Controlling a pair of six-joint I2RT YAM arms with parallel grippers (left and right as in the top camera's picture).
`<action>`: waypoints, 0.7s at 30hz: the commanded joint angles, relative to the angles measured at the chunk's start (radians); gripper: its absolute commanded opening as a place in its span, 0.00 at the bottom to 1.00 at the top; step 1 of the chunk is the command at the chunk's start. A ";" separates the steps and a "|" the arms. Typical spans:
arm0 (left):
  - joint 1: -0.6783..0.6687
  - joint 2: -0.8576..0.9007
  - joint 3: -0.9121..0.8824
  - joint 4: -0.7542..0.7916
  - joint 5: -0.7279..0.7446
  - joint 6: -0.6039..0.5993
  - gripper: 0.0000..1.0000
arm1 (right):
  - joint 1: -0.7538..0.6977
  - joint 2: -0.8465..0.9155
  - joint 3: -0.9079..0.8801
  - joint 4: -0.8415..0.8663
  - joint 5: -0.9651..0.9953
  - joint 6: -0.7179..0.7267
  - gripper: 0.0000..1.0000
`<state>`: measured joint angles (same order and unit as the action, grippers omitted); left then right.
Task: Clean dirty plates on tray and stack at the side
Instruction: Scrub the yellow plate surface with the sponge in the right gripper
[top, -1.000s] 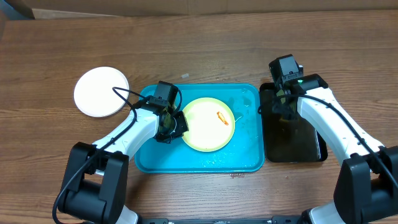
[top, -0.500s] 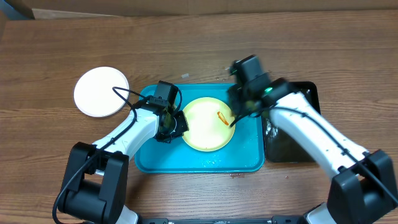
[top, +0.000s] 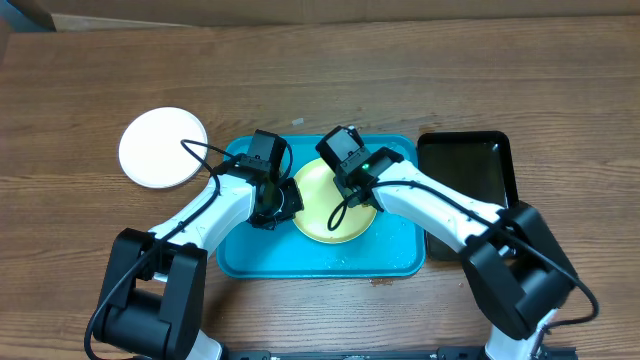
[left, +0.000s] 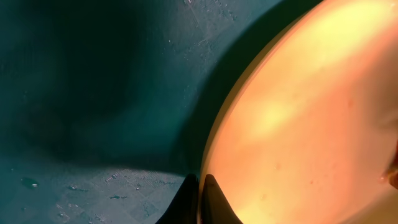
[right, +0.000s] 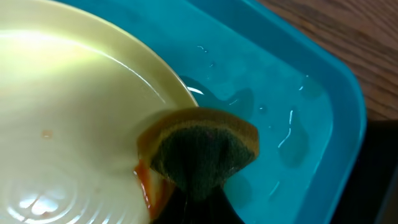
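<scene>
Wooden table (top: 400, 80) planks run under everything. Toward its left edge, outside the tray, lies a white plate (top: 163, 147). The turquoise tray (top: 240, 262) sits mid-table near the front edge, its floor wet with droplets. The left gripper (left: 199, 193) has its fingers pinched together on the left rim of the pale yellow plate (top: 320, 218), which lies inside the tray. The right gripper (top: 350, 192) is clamped on a dark sponge (right: 202, 149) with an orange edge, pressed onto the plate near its right rim, an orange-red smear (right: 146, 180) just beside it. A black tray (top: 465, 175) lies just beside the turquoise tray's right edge.
</scene>
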<state>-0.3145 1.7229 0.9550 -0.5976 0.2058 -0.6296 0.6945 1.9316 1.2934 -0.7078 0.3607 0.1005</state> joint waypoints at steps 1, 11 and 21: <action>-0.007 0.011 -0.004 0.001 -0.003 -0.006 0.04 | 0.000 0.043 0.021 0.006 0.019 -0.005 0.04; -0.007 0.011 -0.004 0.001 -0.003 -0.006 0.04 | 0.000 0.137 0.021 -0.007 -0.122 -0.030 0.04; -0.007 0.011 -0.004 0.004 -0.003 -0.006 0.04 | 0.000 0.134 0.025 -0.081 -0.379 -0.240 0.04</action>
<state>-0.3145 1.7229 0.9546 -0.6010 0.2016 -0.6296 0.6796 2.0182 1.3464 -0.7605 0.1883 -0.0517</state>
